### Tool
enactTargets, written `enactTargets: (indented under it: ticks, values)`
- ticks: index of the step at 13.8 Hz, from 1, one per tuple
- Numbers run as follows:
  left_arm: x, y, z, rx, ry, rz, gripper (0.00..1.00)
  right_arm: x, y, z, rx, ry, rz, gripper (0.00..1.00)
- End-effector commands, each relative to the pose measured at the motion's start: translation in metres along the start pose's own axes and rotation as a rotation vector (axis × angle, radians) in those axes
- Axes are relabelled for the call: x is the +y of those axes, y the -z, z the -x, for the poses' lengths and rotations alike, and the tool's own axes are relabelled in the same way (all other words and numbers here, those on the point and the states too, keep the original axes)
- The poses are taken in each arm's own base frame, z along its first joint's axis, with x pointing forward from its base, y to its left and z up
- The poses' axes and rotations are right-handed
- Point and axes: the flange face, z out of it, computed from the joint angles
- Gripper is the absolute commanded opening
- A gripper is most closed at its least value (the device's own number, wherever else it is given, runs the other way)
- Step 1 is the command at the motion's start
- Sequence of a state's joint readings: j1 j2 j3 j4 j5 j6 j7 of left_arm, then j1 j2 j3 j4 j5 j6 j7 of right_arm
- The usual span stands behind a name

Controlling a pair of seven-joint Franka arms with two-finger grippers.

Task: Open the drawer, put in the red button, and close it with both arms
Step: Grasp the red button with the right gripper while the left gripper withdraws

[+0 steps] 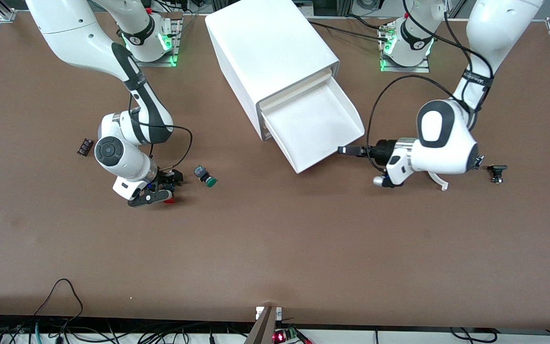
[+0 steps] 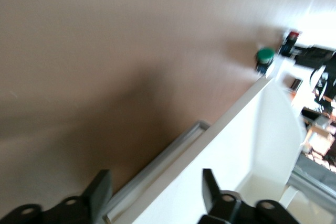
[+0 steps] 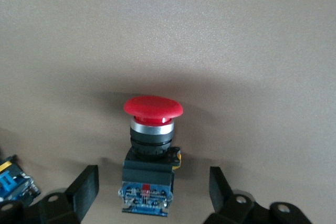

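The red button (image 3: pixel 153 129) lies on the table, its red cap just showing in the front view (image 1: pixel 170 201). My right gripper (image 3: pixel 153 190) is open, low over the table, with a finger (image 3: pixel 86 187) on each side of the button's black body and a gap to each. It also shows in the front view (image 1: pixel 164 189). The drawer (image 1: pixel 346 117) stands pulled out of the white cabinet (image 1: pixel 275 52) and holds nothing. My left gripper (image 1: pixel 345 150) is open at the drawer's front corner. In the left wrist view (image 2: pixel 155 195) its fingers straddle the drawer's front wall (image 2: pixel 231 129).
A green-capped button (image 1: pixel 206 176) lies beside the right gripper, toward the drawer; it also shows in the left wrist view (image 2: pixel 265 56). A small dark chip (image 1: pixel 84 146) lies toward the right arm's end. A small black part (image 1: pixel 497 172) lies toward the left arm's end.
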State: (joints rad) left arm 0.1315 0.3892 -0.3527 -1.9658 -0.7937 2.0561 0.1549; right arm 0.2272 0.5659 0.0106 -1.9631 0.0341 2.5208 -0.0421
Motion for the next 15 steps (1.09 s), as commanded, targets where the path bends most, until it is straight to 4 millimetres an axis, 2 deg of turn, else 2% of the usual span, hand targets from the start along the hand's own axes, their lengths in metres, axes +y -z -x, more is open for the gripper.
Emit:
enactTargets:
  ticks: [1,2,3,4,6,7,9,10,11,12,15]
  values:
    - [0.007,0.130,0.015,0.224,-0.013,-0.040,1.00,0.000,-0.009,-0.003,0.009,-0.009,-0.011,0.92]
    - [0.005,0.155,0.021,0.270,-0.005,-0.034,1.00,0.000,-0.009,-0.003,0.009,-0.009,-0.011,0.91]
    - [0.012,0.171,0.028,0.300,-0.024,-0.040,1.00,0.001,-0.009,-0.003,0.009,-0.011,-0.011,0.88]
    - [0.014,0.200,0.039,0.352,-0.027,-0.044,1.00,0.001,-0.009,-0.003,0.007,-0.012,-0.011,0.84]
    - [0.013,0.245,0.062,0.385,-0.058,-0.120,1.00,0.001,-0.006,-0.006,0.013,-0.010,-0.011,0.65]
    - [0.028,0.272,0.073,0.371,-0.108,-0.194,1.00,0.001,-0.003,-0.009,0.018,-0.006,-0.011,0.55]
    - [0.063,0.318,0.095,0.319,-0.185,-0.390,1.00,0.001,0.000,-0.011,0.022,-0.004,-0.012,0.44]
    - [0.080,0.335,0.105,0.310,-0.214,-0.487,1.00,0.000,0.000,-0.012,0.022,-0.004,-0.013,0.40]
    - [0.095,0.348,0.116,0.304,-0.230,-0.573,1.00,0.000,0.000,-0.012,0.024,0.001,-0.012,0.39]
    - [0.106,0.349,0.123,0.282,-0.236,-0.642,1.00,0.001,0.000,-0.012,0.022,-0.001,-0.011,0.36]
    - [0.130,0.327,0.126,0.271,-0.186,-0.771,1.00,0.000,0.004,-0.013,0.029,0.000,-0.011,0.33]
